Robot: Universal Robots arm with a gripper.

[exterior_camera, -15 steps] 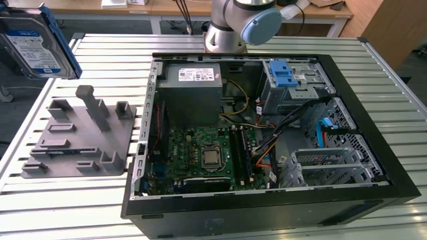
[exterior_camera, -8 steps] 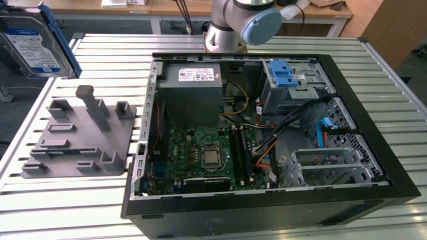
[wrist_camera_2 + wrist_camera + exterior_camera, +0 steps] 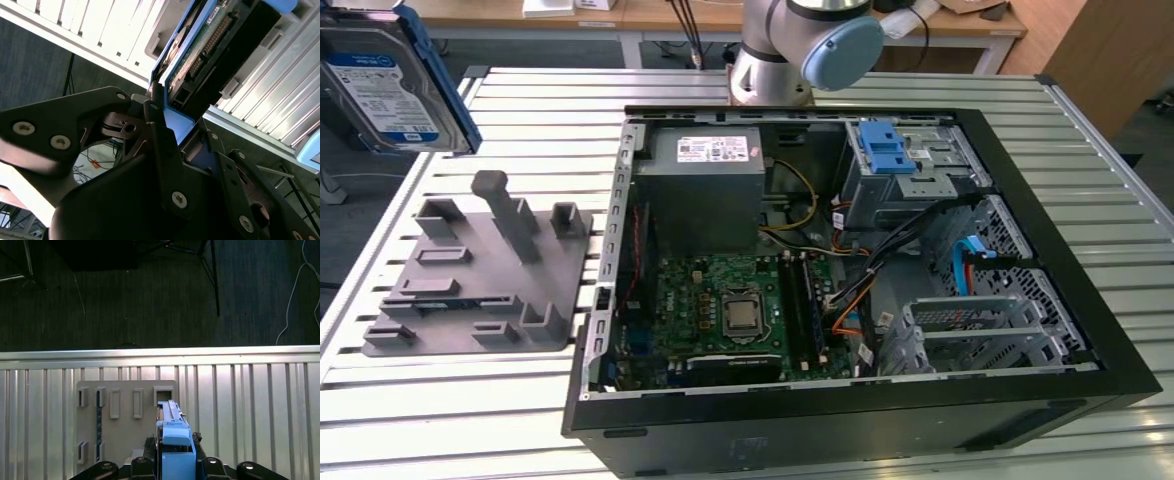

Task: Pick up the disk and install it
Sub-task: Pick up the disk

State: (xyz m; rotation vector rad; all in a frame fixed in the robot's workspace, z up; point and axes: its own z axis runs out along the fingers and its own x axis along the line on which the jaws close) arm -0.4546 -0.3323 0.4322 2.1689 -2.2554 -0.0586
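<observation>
Exterior view, from its left: the disk [image 3: 384,85] is hanging in the air at the far upper left, label facing the camera, standing on edge and tilted slightly. It is clear of the grey slotted fixture [image 3: 474,275] that is lying on the slatted bench [image 3: 440,420] below it. Further toward the exterior view's right, the open computer case [image 3: 1067,250] is lying on its side, showing the grey power supply [image 3: 700,190], the green motherboard [image 3: 720,310], a blue latch [image 3: 887,150] and a metal drive cage [image 3: 987,325]. The disk is sitting well apart from the case.

In the second wrist view the tool [image 3: 175,122] is pinching the disk [image 3: 200,45] by its blue carrier frame, with the circuit-board side and connector showing. In the first wrist view the tool [image 3: 175,460] is gripping the disk [image 3: 172,430] edge-on, looking down on the fixture [image 3: 125,415] and the bench slats.

Judgement: pick-up looks done and the carry is under way. To do it well, the pinch should be staying on the frame rather than on the board or connector. The disk should be travelling high enough to clear the case wall, steady with no swinging, and coming in squared to the cage opening, away from the loose cables.
</observation>
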